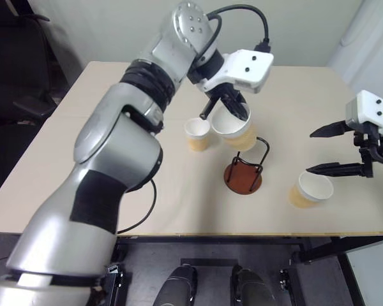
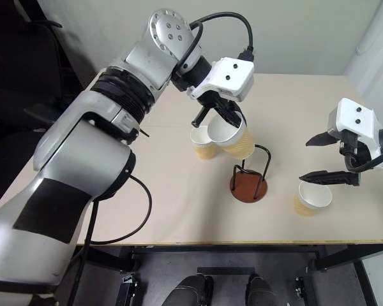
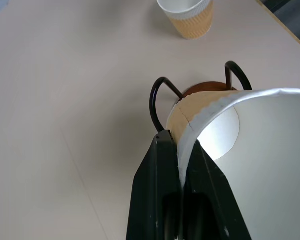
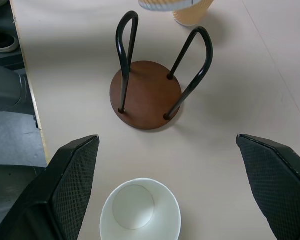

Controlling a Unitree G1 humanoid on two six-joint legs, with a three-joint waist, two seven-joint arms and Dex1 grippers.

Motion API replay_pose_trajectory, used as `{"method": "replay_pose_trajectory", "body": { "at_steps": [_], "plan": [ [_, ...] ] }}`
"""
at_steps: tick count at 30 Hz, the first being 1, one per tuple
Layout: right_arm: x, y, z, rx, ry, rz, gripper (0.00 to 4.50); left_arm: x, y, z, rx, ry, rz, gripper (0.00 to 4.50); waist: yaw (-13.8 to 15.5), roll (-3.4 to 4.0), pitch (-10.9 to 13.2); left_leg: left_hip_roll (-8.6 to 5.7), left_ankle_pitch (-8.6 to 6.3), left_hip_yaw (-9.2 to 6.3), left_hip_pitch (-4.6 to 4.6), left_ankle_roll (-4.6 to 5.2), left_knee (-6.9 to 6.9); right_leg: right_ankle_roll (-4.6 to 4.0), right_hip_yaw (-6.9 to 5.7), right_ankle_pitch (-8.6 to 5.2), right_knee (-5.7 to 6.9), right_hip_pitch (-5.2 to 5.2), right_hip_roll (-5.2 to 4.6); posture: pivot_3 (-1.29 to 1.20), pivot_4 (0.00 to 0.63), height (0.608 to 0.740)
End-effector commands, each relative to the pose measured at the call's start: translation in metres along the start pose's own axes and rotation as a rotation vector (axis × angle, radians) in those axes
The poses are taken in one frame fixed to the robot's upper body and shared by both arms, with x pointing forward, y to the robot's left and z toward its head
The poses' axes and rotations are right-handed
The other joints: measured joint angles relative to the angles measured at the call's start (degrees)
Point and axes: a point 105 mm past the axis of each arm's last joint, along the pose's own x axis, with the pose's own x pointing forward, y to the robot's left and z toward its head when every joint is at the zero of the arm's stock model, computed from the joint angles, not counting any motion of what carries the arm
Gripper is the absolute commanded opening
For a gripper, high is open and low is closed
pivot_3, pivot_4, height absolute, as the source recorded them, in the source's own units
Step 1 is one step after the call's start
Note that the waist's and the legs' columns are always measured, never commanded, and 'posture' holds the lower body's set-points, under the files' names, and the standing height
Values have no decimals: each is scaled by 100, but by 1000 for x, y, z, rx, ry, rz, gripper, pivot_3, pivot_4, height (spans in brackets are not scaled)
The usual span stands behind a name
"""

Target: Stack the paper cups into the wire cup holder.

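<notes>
Beige and bare-topped, the surface [image 1: 147,210] carries the wire cup holder [image 1: 244,175] near its front edge, with one paper cup [image 1: 198,133] standing just behind it to my left and another [image 1: 310,189] to its right. My left pincer [image 1: 228,108] is clamped on the rim of a third cup [image 1: 237,131], tilted in the air just above the holder. My right pincer [image 1: 325,151] hangs with its fingers wide apart over the right-hand cup, touching nothing.

A plain test room or lab by the look of it: one bare beige worktop [image 1: 147,210] against blank pale walls [image 1: 115,25], a dark office chair [image 1: 16,83] at its side, grey floor [image 1: 153,261] beneath, no homely clutter
</notes>
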Motion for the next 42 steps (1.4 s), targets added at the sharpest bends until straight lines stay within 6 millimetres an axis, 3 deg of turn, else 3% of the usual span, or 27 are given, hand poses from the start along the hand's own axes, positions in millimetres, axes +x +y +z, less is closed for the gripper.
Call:
{"method": "replay_pose_trajectory", "body": {
  "at_steps": [1, 32, 36, 42],
  "plan": [
    [-12, -1, 8, -30, -18, -43, 4500, 0, 0, 8, 40, -6, -23, 31, 0, 0, 0, -1, -3, 3, 1, 6, 1, 0, 0, 0, 0, 1, 0, 0, 150, 740],
    [-9, 4, 7, -16, -27, -53, 4500, 18, -1, 11, 52, -16, -48, 31, 0, 0, 0, -4, -21, 36, 9, 41, 13, 29, 19, 9, 0, 4, -9, 0, 150, 740],
    [-9, 4, 7, -18, -24, -53, 4500, 18, -1, 11, 71, -9, -50, 905, 0, 0, 0, -5, -21, 37, 10, 42, 14, 31, 19, 10, 0, 4, -9, 0, 150, 740],
    [-9, 3, 7, -19, -24, -52, 4500, 17, 0, 14, 81, -17, -41, 3047, -1, 0, 0, -5, -21, 38, 10, 43, 14, 33, 20, 11, 0, 5, -9, 0, 150, 740]
  ]
}}
